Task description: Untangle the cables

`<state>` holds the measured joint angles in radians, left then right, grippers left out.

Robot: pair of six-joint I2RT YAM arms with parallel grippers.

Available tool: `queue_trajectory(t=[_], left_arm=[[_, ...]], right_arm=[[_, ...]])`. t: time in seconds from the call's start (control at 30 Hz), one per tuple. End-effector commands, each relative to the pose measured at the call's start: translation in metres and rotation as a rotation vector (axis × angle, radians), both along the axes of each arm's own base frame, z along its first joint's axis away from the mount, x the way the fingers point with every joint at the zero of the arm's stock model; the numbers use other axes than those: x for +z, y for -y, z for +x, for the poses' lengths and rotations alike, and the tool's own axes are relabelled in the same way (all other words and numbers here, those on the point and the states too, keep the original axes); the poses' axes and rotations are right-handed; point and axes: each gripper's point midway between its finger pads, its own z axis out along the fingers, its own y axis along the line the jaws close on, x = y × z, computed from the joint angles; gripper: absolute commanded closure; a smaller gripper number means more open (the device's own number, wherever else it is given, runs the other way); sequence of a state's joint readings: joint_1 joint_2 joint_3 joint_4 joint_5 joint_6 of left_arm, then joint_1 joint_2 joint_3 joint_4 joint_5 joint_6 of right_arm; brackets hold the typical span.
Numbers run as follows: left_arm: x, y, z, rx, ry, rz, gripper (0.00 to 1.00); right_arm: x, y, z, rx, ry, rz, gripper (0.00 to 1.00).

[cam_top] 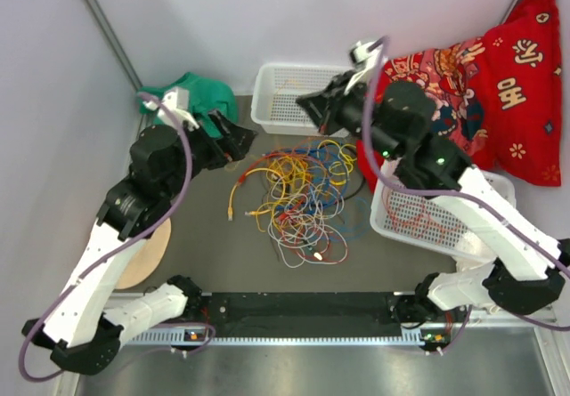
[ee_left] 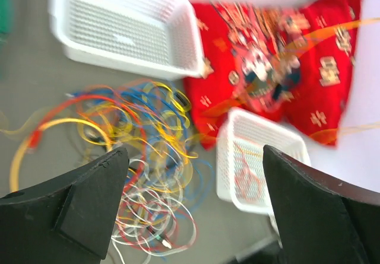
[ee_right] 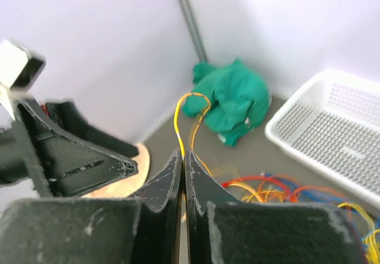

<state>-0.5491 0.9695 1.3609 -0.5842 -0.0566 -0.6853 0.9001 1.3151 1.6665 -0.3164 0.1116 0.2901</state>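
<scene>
The cables point(cam_top: 294, 196) lie as a loose knotted heap of yellow, red, orange, blue and white strands in the middle of the table. My left gripper point(cam_top: 239, 144) hangs at the heap's left edge. In the left wrist view it point(ee_left: 196, 175) is open, with the blurred cables point(ee_left: 142, 151) below and nothing between the fingers. My right gripper point(cam_top: 303, 104) sits at the back of the heap, near the rear basket. The right wrist view shows it point(ee_right: 183, 154) shut on a yellow cable point(ee_right: 178, 121) that arches up out of the jaws.
A white basket point(cam_top: 280, 102) stands at the back. A second white basket point(cam_top: 427, 227) at the right holds a red cable. A red patterned cloth point(cam_top: 499, 84) lies at the back right, a green cloth point(cam_top: 200, 93) at the back left, and a wooden disc point(cam_top: 147, 254) by the left arm.
</scene>
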Motion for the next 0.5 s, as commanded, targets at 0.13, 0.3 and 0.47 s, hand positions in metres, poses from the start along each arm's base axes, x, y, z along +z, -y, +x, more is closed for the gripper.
queue_trajectory(t=[0.13,0.3,0.47], left_arm=[[0.016,-0.042,0.002,0.205,0.173,-0.064,0.01],[0.035,-0.016,-0.009,0.043,0.383,-0.178,0.01],[0.041,0.015,-0.029,-0.162,0.583,-0.294,0.01]], right_arm=[[0.099,0.072,-0.025,-0.139,0.125,0.03,1.0],[0.114,0.083,-0.034,-0.143,0.117,0.055,1.0],[0.111,0.083,-0.039,-0.125,0.075,0.092,1.0]])
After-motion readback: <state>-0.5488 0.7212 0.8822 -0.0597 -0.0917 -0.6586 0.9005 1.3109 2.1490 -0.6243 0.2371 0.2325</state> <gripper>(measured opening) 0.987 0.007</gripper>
